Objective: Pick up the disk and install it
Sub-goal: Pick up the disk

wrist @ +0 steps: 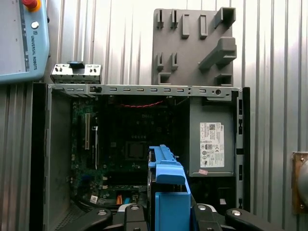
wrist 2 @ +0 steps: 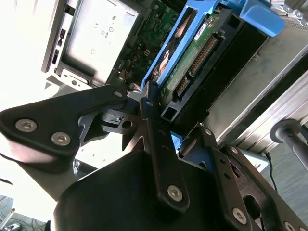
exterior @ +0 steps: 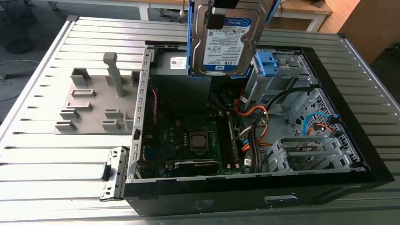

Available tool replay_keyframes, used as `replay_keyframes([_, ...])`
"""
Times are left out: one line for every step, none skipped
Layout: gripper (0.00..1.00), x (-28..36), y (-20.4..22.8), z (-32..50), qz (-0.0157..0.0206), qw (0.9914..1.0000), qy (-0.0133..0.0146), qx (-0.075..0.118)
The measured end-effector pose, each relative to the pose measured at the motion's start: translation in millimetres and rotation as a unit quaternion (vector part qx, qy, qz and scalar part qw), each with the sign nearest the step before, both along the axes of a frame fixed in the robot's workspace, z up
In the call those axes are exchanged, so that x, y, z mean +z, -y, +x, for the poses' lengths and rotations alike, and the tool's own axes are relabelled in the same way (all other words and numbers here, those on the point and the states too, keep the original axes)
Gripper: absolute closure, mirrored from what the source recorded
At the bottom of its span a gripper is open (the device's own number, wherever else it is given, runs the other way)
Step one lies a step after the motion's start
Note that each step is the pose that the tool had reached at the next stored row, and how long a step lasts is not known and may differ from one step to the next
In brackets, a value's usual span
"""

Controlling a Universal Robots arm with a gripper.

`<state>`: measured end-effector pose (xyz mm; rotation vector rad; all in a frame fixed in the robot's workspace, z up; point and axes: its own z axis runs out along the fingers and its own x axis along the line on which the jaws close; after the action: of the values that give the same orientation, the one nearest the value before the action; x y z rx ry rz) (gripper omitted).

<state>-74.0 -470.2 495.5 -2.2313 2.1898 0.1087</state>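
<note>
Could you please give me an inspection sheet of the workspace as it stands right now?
Surface: slatted metal table, carrying an open computer case.
Job's things: disk in its blue carrier, held clear above the case, not seated.
Clutter: grey fixture plate on the table beside the case.
Grippers: tool shut on the disk.
Cables: orange, blue and black leads loose inside the case.
Surroundings: control pendant with a red button, near the case.

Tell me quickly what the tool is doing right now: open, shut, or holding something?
The tool: shut on the hard drive, holding it above the open computer case.
</note>
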Motion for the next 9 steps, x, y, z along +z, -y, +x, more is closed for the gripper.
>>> replay_keyframes([0.64, 0.0, 0.2, 0.0, 0.0, 1.0, 0.0, 0.0])
replay_keyframes([0.64, 0.0, 0.4, 0.0, 0.0, 1.0, 0.0, 0.0])
replay_keyframes([0.64, 0.0, 0.6, 0.0, 0.0, 1.0, 0.0, 0.0])
replay_keyframes([0.64, 0.0, 0.9, 0.0, 0.0, 1.0, 0.0, 0.0])
replay_keyframes([0.64, 0.0, 1.2, 0.0, 0.0, 1.0, 0.0, 0.0])
replay_keyframes([0.64, 0.0, 1.4, 0.1, 0.0, 1.0, 0.0, 0.0])
replay_keyframes([0.64, 0.0, 1.7, 0.0, 0.0, 1.0, 0.0, 0.0])
replay_keyframes([0.64, -0.1, 2.1, 0.0, 0.0, 1.0, 0.0, 0.0])
replay_keyframes([0.64, -0.1, 2.4, 0.0, 0.0, 1.0, 0.0, 0.0])
